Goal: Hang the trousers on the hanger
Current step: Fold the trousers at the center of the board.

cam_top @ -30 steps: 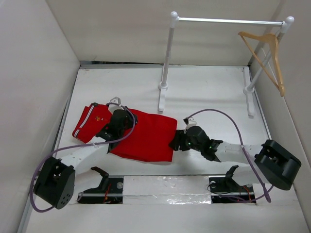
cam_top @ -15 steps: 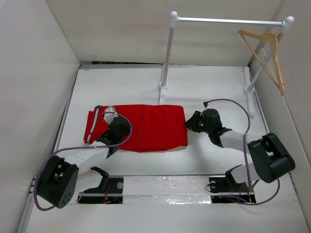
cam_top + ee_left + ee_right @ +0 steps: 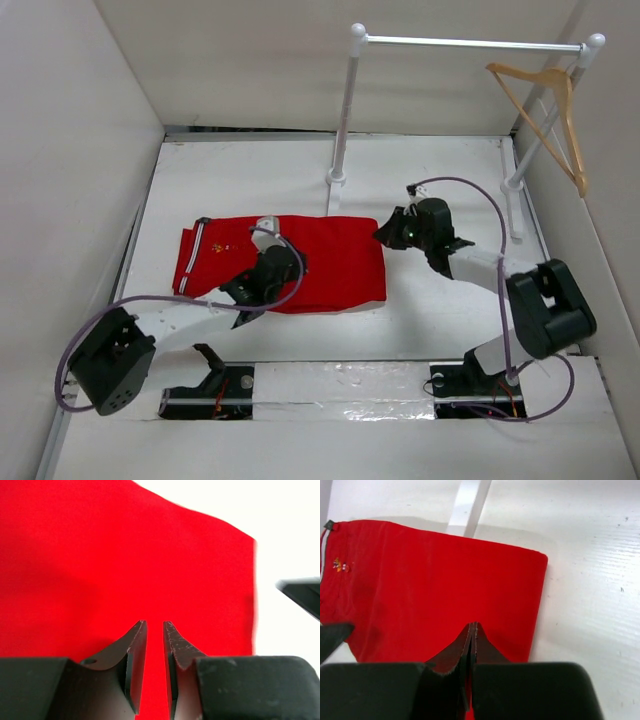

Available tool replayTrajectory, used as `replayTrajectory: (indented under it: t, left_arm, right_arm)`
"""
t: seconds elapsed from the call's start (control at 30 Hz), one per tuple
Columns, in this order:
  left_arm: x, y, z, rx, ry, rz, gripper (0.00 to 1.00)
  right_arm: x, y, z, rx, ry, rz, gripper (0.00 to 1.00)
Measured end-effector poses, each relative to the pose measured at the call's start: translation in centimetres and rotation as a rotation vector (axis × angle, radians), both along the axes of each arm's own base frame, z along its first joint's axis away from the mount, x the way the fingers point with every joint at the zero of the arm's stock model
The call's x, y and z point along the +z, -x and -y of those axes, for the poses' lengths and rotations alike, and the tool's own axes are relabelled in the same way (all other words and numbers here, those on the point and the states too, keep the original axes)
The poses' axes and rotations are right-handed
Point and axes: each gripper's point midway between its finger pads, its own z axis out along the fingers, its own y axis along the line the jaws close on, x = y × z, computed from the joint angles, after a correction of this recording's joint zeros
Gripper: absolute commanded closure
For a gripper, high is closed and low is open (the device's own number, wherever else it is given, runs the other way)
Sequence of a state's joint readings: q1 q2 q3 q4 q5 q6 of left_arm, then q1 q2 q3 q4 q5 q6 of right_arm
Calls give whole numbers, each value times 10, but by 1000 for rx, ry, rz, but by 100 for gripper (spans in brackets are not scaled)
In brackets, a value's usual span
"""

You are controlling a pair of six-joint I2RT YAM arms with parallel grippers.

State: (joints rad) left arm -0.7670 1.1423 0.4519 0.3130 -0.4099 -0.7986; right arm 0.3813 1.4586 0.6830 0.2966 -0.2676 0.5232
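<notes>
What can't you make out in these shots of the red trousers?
Top view: the left tool hides part of the bright red cloth trousers.
Right wrist view: the small emblem is too small to read.
Left wrist view: a dark shape is cut off by the right edge.

No readable text or numbers anywhere, small emblem [image 3: 340,565] on the trousers [image 3: 435,590] — illegible

The top camera is looking down over the whole counter [image 3: 440,180]; both wrist cameras are peering close, sharing one end of the trousers [image 3: 340,265].
</notes>
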Motion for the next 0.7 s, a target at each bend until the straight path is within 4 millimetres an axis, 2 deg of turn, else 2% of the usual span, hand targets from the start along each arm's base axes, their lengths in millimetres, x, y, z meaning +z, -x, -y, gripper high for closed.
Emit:
replayTrajectory:
  t: [0.03,0.1,0.2,0.27,0.37,0.43,0.5,0.57,0.63,0.7]
  left_arm:
    - [5,3,15,-36,-3,10,83]
    - [8,11,43,-94,-19,19,83]
    - [5,22,75,-153,-56,18,84]
    - [-2,29,88,-181,-84,8,84]
    - [-16,36,90,-185,-128,-16,84]
    - [-18,37,88,-180,-137,-21,84]
    - [-17,36,88,-172,-134,-18,83]
    - [-16,36,87,-167,-133,-15,83]
    - [-13,35,86,-161,-130,-8,83]
    - [-9,34,85,-153,-123,2,83]
  right_arm:
    - [-4,-4,-2,10,-9,-9,100]
    - [-26,-14,2,0,-8,-60,100]
    - [-54,-29,14,-42,-11,-124,100]
    - [-68,-34,21,-71,-12,-158,100]
    - [-76,-39,30,-102,-28,-179,100]
    - [-72,-38,32,-112,-38,-166,100]
    - [-58,-32,32,-114,-45,-138,100]
    - [-33,-21,27,-99,-55,-79,100]
    - [-4,-5,13,-58,-70,-3,100]
    - [17,21,-5,5,-94,63,100]
